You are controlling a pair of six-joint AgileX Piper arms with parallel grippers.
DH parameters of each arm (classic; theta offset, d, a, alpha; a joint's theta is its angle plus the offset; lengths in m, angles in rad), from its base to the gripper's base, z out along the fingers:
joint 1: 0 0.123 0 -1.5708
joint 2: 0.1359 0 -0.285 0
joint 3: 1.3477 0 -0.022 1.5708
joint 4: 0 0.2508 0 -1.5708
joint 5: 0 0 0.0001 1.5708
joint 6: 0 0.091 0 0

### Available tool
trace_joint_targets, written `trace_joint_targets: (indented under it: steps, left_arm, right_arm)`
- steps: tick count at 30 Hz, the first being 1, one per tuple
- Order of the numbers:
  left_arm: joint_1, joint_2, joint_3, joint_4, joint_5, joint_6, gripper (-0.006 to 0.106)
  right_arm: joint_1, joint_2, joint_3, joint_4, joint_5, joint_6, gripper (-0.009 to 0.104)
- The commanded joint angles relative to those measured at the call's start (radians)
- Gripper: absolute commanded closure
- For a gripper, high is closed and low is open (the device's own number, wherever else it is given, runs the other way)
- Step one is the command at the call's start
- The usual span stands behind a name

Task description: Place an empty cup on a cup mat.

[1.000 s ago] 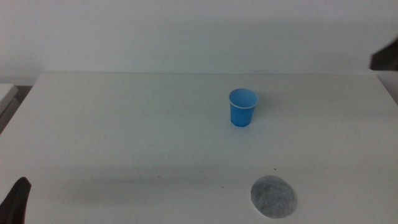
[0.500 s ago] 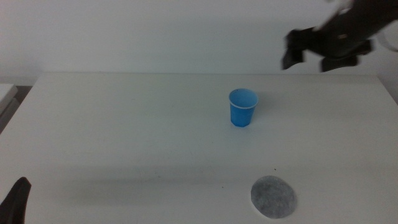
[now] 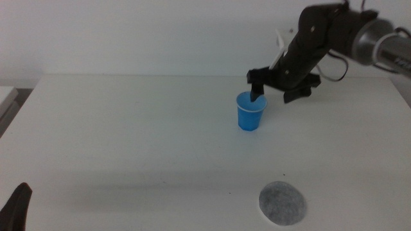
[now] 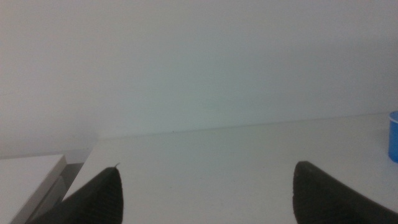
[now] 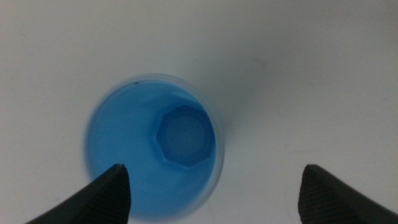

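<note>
the right gripper (image 3: 272, 90) hangs right over the cup (image 3: 250, 111), its dark fingers (image 5: 104, 194) spread wide and holding nothing. in the right wrist view the cup (image 5: 154, 155) sits off toward one finger rather than centred between the two, and whether a finger tip touches the rim is hard to say. the arm reaches in from the right side of the middle view, elbow up high, wrist bent so the gripper points down at the counter (image 3: 128, 128).

the left gripper (image 4: 205, 193) waits high at the near left corner, fingers wide apart with nothing between them, looking out along the counter toward the wall.

the cup stands upright around the middle of the counter and it's empty, just a pale faceted base at the bottom. bright blue, tapered, pale rim.

the cup mat (image 3: 282, 203) lies flat near the front edge, well apart from the cup, nothing on it. round, speckled grey, thin pale edge. the counter is plain white and smooth.
</note>
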Motion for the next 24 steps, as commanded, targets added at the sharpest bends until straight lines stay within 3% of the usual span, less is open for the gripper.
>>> trace_joint_targets:
  steps: [1, 6, 8, 10, 12, 17, 24]
  left_arm:
    - [-0.001, -0.004, 0.000, -0.007, -0.005, -0.003, 0.007]
    - [-0.001, -0.004, 0.000, -0.007, -0.005, -0.003, 0.007]
    - [-0.001, -0.004, 0.000, -0.007, -0.005, -0.003, 0.007]
    - [-0.001, -0.004, 0.000, -0.007, -0.005, -0.003, 0.007]
    - [-0.001, -0.004, 0.000, -0.007, -0.005, -0.003, 0.007]
    - [-0.001, -0.004, 0.000, -0.007, -0.005, -0.003, 0.007]
    - [-0.001, -0.004, 0.000, -0.007, -0.005, -0.003, 0.007]
  right_arm:
    - [0.000, 0.028, -0.009, -0.013, -0.029, 0.017, 0.015]
    - [0.000, 0.081, -0.009, 0.015, -0.101, 0.021, 0.032]
    - [0.000, 0.091, -0.009, 0.027, -0.129, 0.021, 0.057]
    - [0.000, 0.091, -0.009, 0.026, -0.140, 0.021, 0.096]
    - [-0.001, 0.065, -0.009, 0.013, -0.125, 0.049, 0.096]
    - [0.014, -0.126, 0.109, -0.088, -0.031, 0.069, 0.097]
    - [0.056, -0.532, 0.634, -0.074, -0.231, 0.067, 0.098]
